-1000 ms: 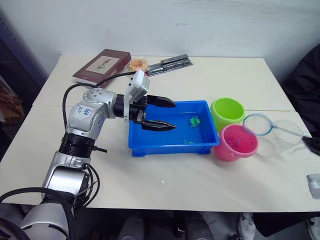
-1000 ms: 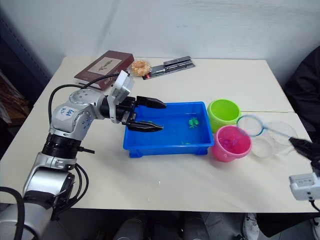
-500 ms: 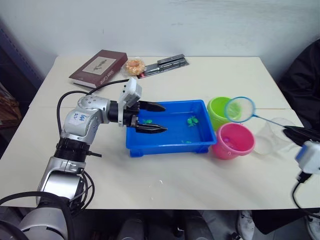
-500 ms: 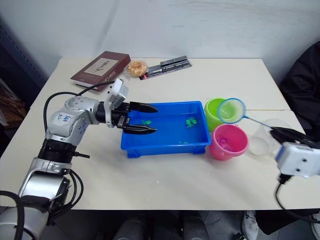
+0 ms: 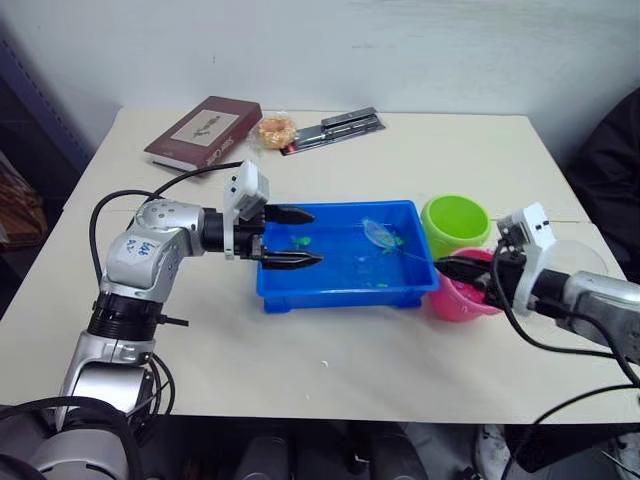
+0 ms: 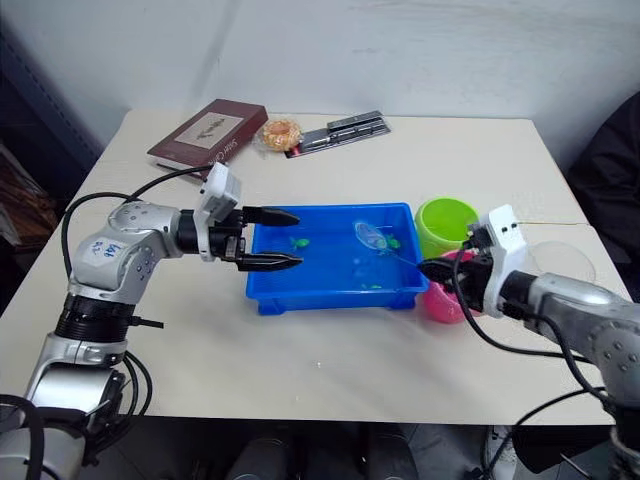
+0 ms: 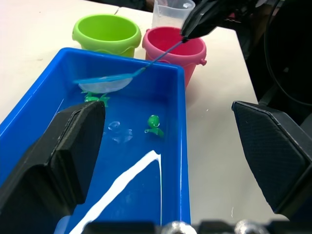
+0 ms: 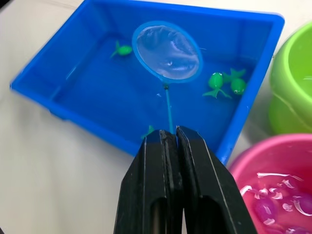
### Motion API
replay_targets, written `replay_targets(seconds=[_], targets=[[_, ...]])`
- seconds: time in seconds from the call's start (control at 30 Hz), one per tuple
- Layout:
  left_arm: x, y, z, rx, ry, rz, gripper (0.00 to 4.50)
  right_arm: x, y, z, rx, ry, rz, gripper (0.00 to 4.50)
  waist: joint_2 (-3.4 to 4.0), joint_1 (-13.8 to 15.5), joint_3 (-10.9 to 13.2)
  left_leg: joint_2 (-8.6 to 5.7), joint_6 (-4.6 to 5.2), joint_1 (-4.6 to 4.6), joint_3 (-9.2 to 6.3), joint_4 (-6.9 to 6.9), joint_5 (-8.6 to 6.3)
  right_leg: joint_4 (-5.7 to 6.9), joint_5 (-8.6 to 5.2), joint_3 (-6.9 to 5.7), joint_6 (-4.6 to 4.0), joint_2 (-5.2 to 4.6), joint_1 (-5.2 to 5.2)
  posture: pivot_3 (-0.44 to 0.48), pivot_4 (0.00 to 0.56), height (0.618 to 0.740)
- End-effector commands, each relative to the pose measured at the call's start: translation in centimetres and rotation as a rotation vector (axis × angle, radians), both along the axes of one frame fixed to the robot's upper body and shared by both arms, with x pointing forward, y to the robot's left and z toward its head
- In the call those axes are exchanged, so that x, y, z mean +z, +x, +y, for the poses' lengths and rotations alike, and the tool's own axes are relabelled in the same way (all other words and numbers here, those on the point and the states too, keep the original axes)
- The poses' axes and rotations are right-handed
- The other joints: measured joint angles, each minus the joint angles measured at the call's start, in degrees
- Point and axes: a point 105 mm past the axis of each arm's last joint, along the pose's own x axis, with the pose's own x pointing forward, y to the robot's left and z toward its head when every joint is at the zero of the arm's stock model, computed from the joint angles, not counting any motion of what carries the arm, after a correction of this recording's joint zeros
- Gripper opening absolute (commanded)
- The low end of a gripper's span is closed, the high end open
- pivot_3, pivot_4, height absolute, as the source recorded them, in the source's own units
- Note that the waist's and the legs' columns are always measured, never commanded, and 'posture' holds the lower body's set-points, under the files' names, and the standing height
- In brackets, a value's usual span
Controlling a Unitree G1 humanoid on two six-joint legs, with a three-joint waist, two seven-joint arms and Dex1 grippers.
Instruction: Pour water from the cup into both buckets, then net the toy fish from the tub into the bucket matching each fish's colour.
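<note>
The blue tub (image 5: pixel 340 297) sits mid-table with several small green toy fish (image 8: pixel 214 80) in shallow water. My right gripper (image 5: pixel 446 268) is shut on the thin handle of a small blue-rimmed net (image 8: pixel 167 51), whose hoop hangs low over the tub's right half near two fish. My left gripper (image 5: pixel 315 236) is open, with its fingers reaching over the tub's left end. The lime green bucket (image 5: pixel 455 238) and the pink bucket (image 7: pixel 174 53) stand just right of the tub. Pink shapes lie in the pink bucket's water. The clear cup (image 7: pixel 168 12) stands just right of the pink bucket.
At the table's far edge lie a dark red book (image 5: pixel 203 133), a round orange snack (image 5: pixel 275 129) and a dark flat strip (image 5: pixel 335 128). A dark cloth (image 5: pixel 610 160) hangs beyond the table's right side.
My right arm has come in from the right and brought the net from above the buckets down over the tub. My left gripper has drawn back a little toward the tub's left end.
</note>
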Motion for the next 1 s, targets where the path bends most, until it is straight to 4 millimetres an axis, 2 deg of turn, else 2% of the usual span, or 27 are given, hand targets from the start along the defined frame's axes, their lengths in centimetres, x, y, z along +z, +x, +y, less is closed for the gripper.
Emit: replay_targets(seconds=[0.03, 0.33, 0.47, 0.6, 0.83, 1.0], targets=[[1.5, -0.4, 0.4, 0.025, -0.026, -0.052, 4.45, 0.0, 1.1, -0.4, -0.039, 0.077, 0.061, 0.00, 0.00, 0.15, 0.00, 0.00, 0.00, 0.00, 0.00, -0.01, 0.00, 0.00, 0.00, -0.01, 0.00, 0.00, 0.00, 0.000, 0.150, 0.740], [1.8, -0.8, 0.6, 0.054, -0.023, -0.049, 4.45, -1.4, 2.5, -0.5, -0.067, 0.100, 0.141, 0.00, 0.00, 0.24, 0.00, 0.01, 0.03, -0.02, 0.04, -0.03, 0.00, 0.00, 0.01, 0.00, 0.01, 0.05, -0.01, 0.000, 0.150, 0.740], [2.4, -0.9, 0.6, 0.053, -0.040, -0.052, 4.45, -1.3, 2.6, -0.7, -0.070, 0.111, 0.153, 0.00, 0.00, 0.23, 0.00, 0.01, 0.04, -0.05, 0.03, -0.04, -0.01, -0.02, 0.01, 0.00, 0.01, 0.05, -0.03, 0.000, 0.150, 0.740], [2.2, -1.0, 0.8, 0.058, -0.034, -0.052, 4.45, -1.3, 2.4, -0.9, -0.065, 0.097, 0.155, 0.00, 0.00, 0.23, 0.00, 0.02, 0.04, -0.04, 0.02, -0.04, -0.01, -0.02, 0.01, 0.00, 0.02, 0.05, -0.03, 0.000, 0.150, 0.740], [2.1, -1.1, 0.6, 0.055, -0.040, -0.049, 4.45, 1.1, 1.5, -0.4, 0.001, 0.126, 0.118, 0.00, 0.00, 0.13, 0.00, 0.02, 0.04, -0.04, 0.03, -0.05, -0.01, -0.03, 0.01, 0.00, 0.02, 0.05, -0.03, 0.000, 0.150, 0.740], [2.1, -0.9, 0.5, 0.052, -0.041, -0.053, 4.45, 1.8, 1.9, -0.8, -0.018, 0.121, 0.101, 0.00, 0.00, 0.11, 0.00, 0.03, 0.04, -0.04, 0.03, -0.06, -0.01, -0.03, 0.01, 0.01, 0.01, 0.05, -0.03, 0.000, 0.150, 0.740]])
